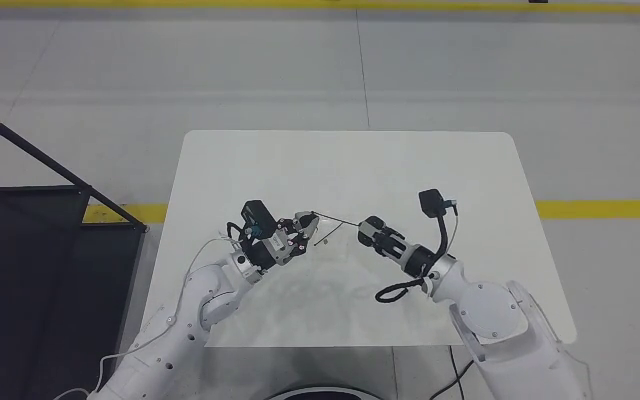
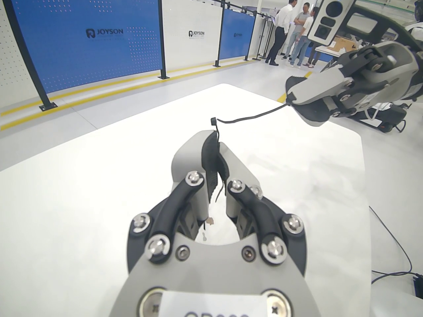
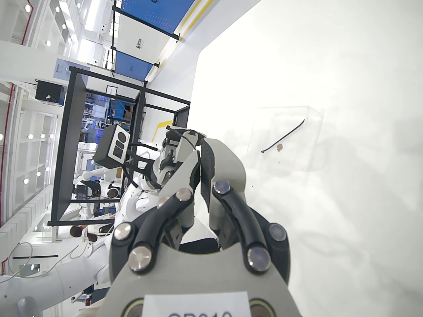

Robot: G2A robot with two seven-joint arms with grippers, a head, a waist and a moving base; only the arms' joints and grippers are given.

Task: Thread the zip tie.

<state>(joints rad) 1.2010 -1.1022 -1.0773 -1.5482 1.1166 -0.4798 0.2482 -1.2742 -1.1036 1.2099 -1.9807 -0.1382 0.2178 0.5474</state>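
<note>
White table (image 1: 450, 170) carries a clear tray (image 3: 297, 155) with a spare tie (image 3: 284, 138) inside. Mid-frame from above, the zip tie (image 2: 246, 118) spans both claws: the left gripper (image 2: 214, 140) clamps it below the head, and the right gripper (image 2: 292, 101) pinches its far end.

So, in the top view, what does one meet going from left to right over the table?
The left hand, shut on one end of the zip tie → the zip tie, stretched between both hands → the right hand, shut on its other end.
</note>
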